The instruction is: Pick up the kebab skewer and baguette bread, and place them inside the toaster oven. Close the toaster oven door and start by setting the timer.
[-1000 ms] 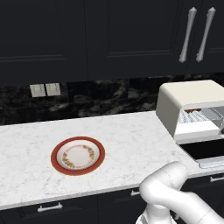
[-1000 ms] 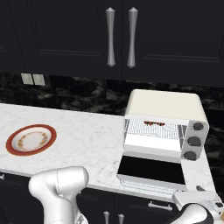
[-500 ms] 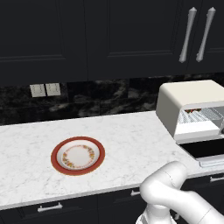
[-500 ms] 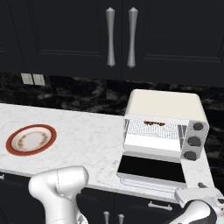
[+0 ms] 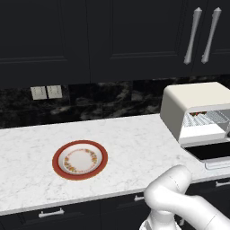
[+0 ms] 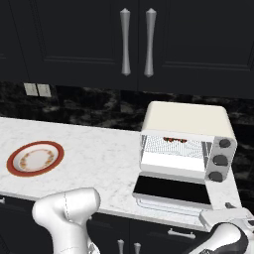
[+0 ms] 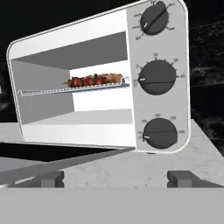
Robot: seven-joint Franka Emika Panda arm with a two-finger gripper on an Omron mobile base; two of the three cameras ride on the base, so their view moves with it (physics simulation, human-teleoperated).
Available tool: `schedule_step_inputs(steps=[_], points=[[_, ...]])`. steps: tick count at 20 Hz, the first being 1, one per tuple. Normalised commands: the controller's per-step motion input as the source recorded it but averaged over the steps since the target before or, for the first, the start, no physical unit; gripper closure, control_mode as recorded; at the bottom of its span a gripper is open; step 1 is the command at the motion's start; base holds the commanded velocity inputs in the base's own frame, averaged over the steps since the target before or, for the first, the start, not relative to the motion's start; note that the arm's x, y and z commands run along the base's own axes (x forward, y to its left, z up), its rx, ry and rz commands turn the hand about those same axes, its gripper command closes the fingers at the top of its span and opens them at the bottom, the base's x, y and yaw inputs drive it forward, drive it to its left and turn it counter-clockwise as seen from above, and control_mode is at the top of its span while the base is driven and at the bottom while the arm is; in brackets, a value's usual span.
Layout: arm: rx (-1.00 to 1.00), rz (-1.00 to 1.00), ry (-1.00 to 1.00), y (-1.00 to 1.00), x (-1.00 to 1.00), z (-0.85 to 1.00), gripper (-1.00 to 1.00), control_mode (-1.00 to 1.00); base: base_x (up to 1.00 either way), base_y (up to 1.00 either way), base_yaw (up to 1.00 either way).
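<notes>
- Gripper stood wide open, holding nothing, low before the toaster oven.
- Toaster oven door lay dropped open.
- Kebab skewer rested on the rack inside.

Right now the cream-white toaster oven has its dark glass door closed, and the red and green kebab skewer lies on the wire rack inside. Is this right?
Not quite. The dark glass door is open, folded down flat in front of the cream-white toaster oven, as the right base view shows. The red and green kebab skewer does lie on the wire rack inside.
</notes>
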Motion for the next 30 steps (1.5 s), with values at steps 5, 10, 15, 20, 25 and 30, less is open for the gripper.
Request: schedule_step_inputs(steps=[5,10,15,20,25,30], points=[[0.0,0.01,-0.01,0.14,0.27,0.33,-1.0,-1.0,0.0,0.0,0.0],[0.0,0.0,-0.01,0.15,0.28,0.36,-1.0,-1.0,0.0,0.0,0.0],[0.02,0.0,-0.01,0.18,0.35,0.35,-1.0,-1.0,0.0,0.0,0.0],[0.02,0.0,0.0,0.29,0.48,0.29,-1.0,-1.0,0.0,0.0,0.0],[0.03,0.0,0.0,0.32,0.59,0.32,-1.0,-1.0,0.0,0.0,0.0],[0.05,0.0,-0.01,0.25,0.52,0.49,-1.0,-1.0,0.0,0.0,0.0]])
